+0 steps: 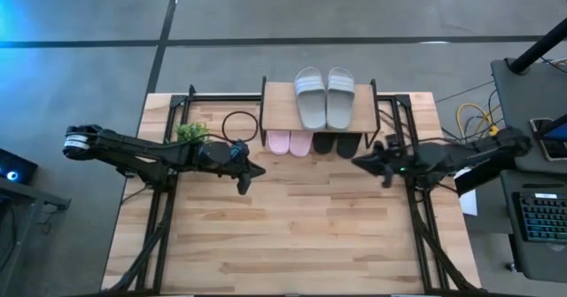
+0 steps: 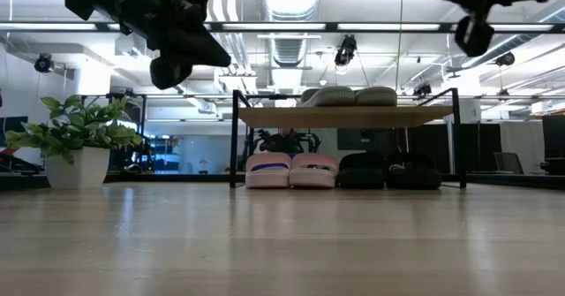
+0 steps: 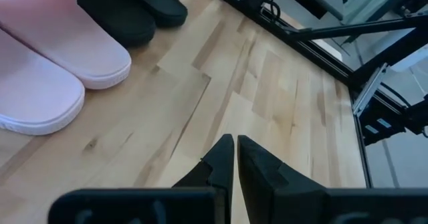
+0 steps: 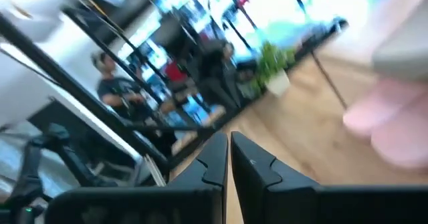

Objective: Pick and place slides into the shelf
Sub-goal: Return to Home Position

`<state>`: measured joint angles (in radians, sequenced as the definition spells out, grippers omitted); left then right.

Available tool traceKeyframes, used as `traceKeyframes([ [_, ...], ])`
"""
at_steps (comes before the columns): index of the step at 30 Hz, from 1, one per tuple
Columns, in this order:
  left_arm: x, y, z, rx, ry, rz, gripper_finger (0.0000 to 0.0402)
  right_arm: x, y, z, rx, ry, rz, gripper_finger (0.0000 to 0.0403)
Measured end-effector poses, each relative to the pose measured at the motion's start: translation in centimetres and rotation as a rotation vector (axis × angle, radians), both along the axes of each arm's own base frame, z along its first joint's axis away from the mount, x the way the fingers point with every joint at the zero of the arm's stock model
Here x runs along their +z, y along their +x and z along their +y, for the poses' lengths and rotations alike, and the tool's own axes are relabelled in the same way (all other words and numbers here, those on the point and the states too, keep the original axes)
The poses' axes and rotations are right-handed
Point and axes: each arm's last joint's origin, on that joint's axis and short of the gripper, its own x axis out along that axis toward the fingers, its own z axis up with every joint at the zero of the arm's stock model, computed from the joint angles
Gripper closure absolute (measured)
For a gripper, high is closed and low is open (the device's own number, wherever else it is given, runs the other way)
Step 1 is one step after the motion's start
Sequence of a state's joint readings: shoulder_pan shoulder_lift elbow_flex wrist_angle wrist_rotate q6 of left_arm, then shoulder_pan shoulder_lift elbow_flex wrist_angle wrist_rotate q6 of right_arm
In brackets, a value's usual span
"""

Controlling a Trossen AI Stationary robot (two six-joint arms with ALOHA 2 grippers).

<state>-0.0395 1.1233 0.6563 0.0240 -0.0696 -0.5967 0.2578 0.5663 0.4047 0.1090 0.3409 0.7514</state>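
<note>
The shelf (image 1: 282, 111) stands at the table's far middle on thin black legs. A grey pair of slides (image 1: 325, 96) lies side by side on its plank top. Beneath it, on the table, sit a pink pair (image 1: 290, 143) and a black pair (image 1: 337, 144), also seen in the low view as the pink pair (image 2: 291, 170) and the black pair (image 2: 388, 170). My left gripper (image 3: 235, 144) hovers shut above the table, left of the shelf and near the pink pair. My right gripper (image 4: 229, 140) hovers shut to the shelf's right, pointing level toward it. Neither holds anything.
A small potted plant (image 1: 190, 132) and a black cable loop (image 1: 237, 126) lie left of the shelf. Black frame rails (image 1: 159, 213) run along both table sides. The near half of the wooden table (image 1: 292, 244) is bare. People (image 4: 114, 90) show in the room beyond.
</note>
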Motion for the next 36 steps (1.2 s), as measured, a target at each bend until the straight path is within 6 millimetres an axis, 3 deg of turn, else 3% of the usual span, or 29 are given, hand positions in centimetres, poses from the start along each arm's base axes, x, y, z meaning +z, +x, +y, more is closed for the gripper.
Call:
traceKeyframes([
  [7, 0.3, 0.1, 0.1, 0.022, 0.037, -0.023, 0.0395, -2.1, -4.4, -1.3, -0.035, -0.120, -0.170, 0.0390],
  [11, 0.7, 0.2, 0.3, 0.023, 0.128, -0.030, 0.0395, -4.1, -5.0, -1.4, -0.029, -0.138, -0.195, 0.0390],
  [15, 1.6, 0.2, 0.1, 0.026, 0.031, -0.096, 0.0395, -5.1, -5.2, -1.4, -0.016, -0.194, -0.205, 0.0390],
  [21, 2.8, -0.1, -0.4, -0.265, 0.031, -0.212, 0.0395, -5.4, -5.4, -1.5, -0.021, -0.242, -0.224, 0.0390],
  [24, 3.7, -1.2, 0.9, -0.206, 0.030, -0.243, 0.0395, -5.4, -5.4, -1.5, -0.020, -0.244, -0.219, 0.0390],
  [28, 3.8, -4.2, 2.3, -0.146, 0.068, -0.208, 0.0395, -5.4, -5.4, -1.5, -0.022, -0.248, -0.215, 0.0390],
  [33, 4.0, -7.6, 2.2, -0.138, 0.123, -0.338, 0.0395, -5.4, -5.4, -1.5, -0.026, -0.247, -0.215, 0.0390],
  [36, 2.6, -9.0, 2.0, -0.134, 0.116, -0.395, 0.0395, -5.5, -5.4, -1.6, -0.042, -0.244, -0.204, 0.0390],
])
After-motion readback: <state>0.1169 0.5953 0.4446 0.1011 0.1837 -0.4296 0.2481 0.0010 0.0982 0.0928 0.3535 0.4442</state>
